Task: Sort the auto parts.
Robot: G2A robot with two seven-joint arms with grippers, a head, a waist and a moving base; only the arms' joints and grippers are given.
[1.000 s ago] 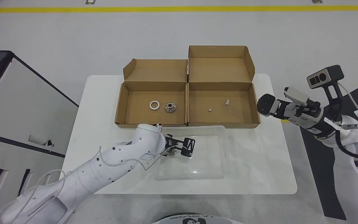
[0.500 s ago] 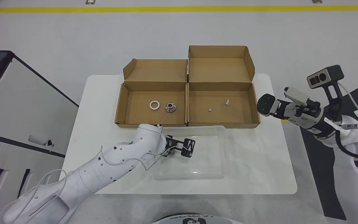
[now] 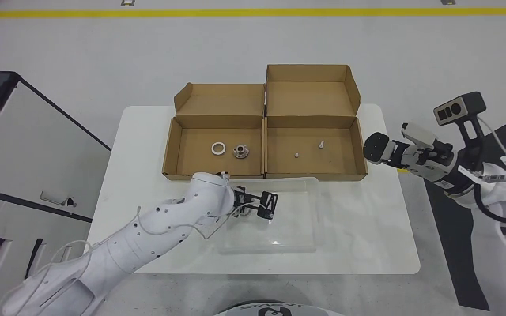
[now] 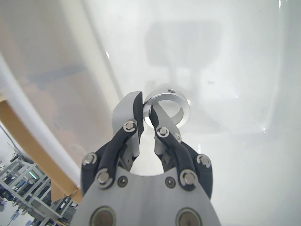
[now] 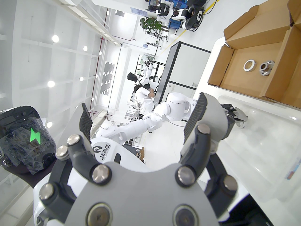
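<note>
My left gripper (image 4: 146,109) is inside the clear plastic tray (image 3: 308,237), shut on the wall of a silver metal ring (image 4: 167,108) with a small side hole; one finger is inside the ring, the other outside. From above, that gripper (image 3: 265,204) is in the tray's left part, near the boxes. My right gripper (image 5: 141,118) is open with nothing in it and hangs off the table's right edge (image 3: 371,148). The left cardboard box (image 3: 175,150) holds a ring (image 3: 217,148) and a flanged hub (image 3: 239,149). The right box (image 3: 348,150) holds two small screws (image 3: 322,144).
Both boxes stand side by side at the table's back with their lids folded open away from me. The tray sits right in front of them. A bare white tabletop (image 3: 364,229) lies right of the tray. A dark-framed cabinet (image 3: 47,158) stands left of the table.
My left gripper has closed on the ring and risen slightly. The right arm has not moved.
</note>
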